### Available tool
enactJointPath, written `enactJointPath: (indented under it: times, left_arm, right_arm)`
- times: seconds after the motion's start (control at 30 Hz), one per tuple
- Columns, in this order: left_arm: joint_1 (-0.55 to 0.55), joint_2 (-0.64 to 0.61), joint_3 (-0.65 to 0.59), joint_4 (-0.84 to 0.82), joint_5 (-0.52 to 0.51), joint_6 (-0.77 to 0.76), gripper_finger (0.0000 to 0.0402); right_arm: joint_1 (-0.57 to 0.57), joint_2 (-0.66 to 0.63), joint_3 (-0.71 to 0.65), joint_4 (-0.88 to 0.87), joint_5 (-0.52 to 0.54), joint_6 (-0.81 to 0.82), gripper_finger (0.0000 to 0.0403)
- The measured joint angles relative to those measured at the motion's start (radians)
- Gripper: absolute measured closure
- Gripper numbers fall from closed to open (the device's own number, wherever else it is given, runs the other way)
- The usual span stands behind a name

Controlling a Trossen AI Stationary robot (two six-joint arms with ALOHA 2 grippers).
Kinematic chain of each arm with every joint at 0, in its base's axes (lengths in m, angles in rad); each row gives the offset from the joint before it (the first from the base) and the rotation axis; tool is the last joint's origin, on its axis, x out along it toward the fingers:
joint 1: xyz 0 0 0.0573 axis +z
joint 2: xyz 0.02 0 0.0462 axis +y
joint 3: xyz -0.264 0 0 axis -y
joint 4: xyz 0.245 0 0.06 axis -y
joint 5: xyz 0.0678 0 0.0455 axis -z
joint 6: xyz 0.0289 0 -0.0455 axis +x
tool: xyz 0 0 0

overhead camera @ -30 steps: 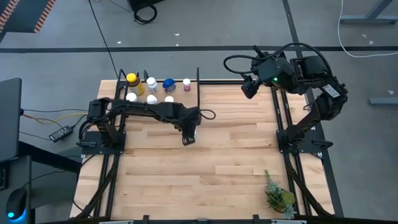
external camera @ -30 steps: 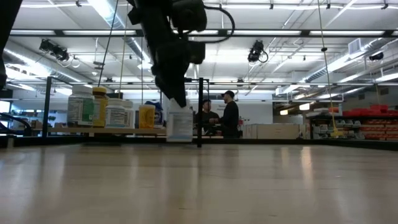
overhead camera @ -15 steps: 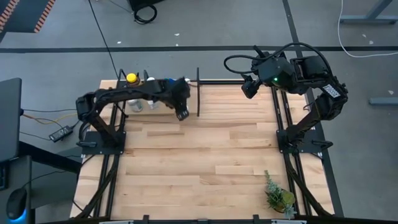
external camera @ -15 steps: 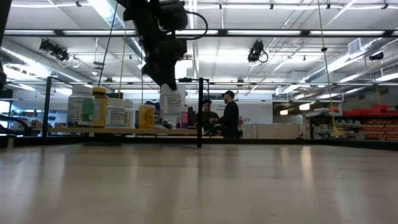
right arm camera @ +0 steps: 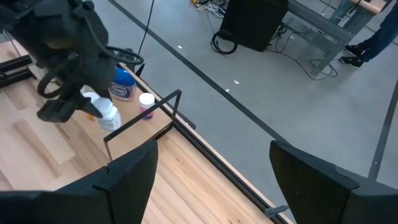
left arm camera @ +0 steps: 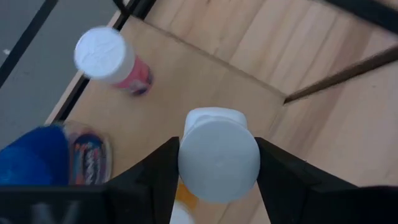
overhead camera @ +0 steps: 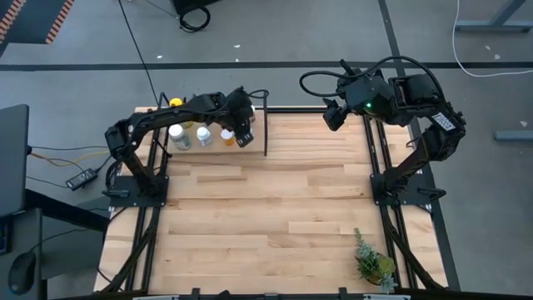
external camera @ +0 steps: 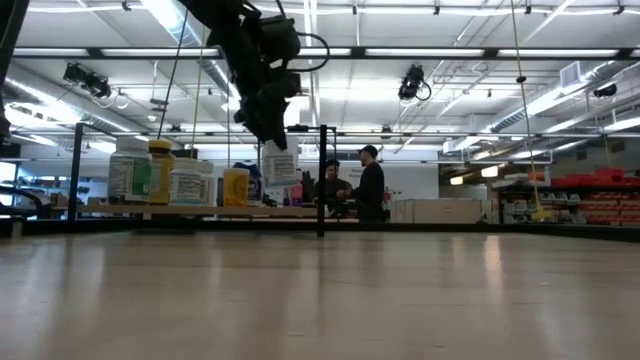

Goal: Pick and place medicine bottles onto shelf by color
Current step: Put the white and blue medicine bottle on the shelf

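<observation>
1. The table (overhead camera: pixel 275 208) fills the middle of the high view; the shelf (overhead camera: pixel 254 110) sits at its upper left edge, with a black divider post (overhead camera: pixel 265 125) on its right side.
2. My right arm waits at the upper right of that view, its right tool (overhead camera: pixel 331 117) spread and empty.
3. My left tool (overhead camera: pixel 242 137) hangs over the shelf, pinching a white bottle (left arm camera: pixel 217 152) by its sides.
4. Other bottles (overhead camera: pixel 190 133) already stand to its left; a blue one (left arm camera: pixel 37 165) and a pink one (left arm camera: pixel 112 61) stand nearby.
5. To set it down well, I should lower straight into the bare patch near the white ones, keep it upright, and release only once its base rests.
</observation>
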Motion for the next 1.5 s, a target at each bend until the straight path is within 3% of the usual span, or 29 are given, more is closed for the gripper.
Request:
enactJointPath:
  times: [0.37, 1.5]
  left_arm:
    - [-0.007, 0.074, 0.0, 0.046, -0.008, -0.03, 0.0209]
    - [-0.005, 0.076, 0.0, 0.087, 0.003, -0.035, 0.018]
  right_arm:
    - [-0.02, 0.0, 0.0, 0.0, -0.003, 0.003, 0.0087]
    - [-0.019, 0.0, 0.0, 0.0, -0.005, 0.033, 0.0087]
